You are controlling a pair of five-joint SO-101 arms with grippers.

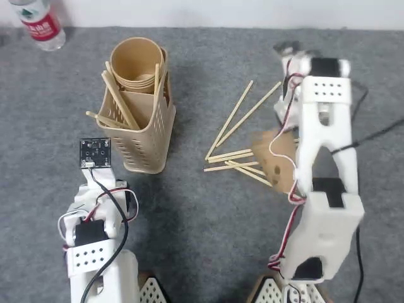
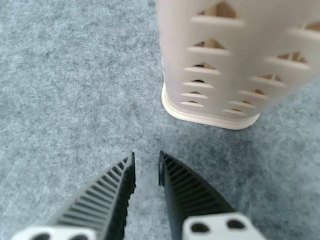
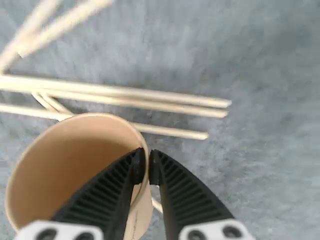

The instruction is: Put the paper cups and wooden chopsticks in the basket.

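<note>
A beige slotted basket (image 1: pixel 144 136) stands left of centre, with stacked paper cups (image 1: pixel 137 62) and a few wooden chopsticks (image 1: pixel 118 101) in it. Several more chopsticks (image 1: pixel 232 156) lie loose on the grey carpet to its right. My right gripper (image 3: pixel 143 162) is shut on the rim of a brown paper cup (image 3: pixel 60 170), one finger inside and one outside; this cup (image 1: pixel 270 158) hangs tilted over the near ends of the loose chopsticks (image 3: pixel 125 92). My left gripper (image 2: pixel 146 162) sits low over the carpet in front of the basket's base (image 2: pixel 210 112), open by a narrow gap and holding nothing.
A plastic bottle (image 1: pixel 39 24) with a red label lies at the far left corner. Bare carpet stretches between the two arms and in front of the basket. The right arm (image 1: pixel 322 189) stands over the table's right side.
</note>
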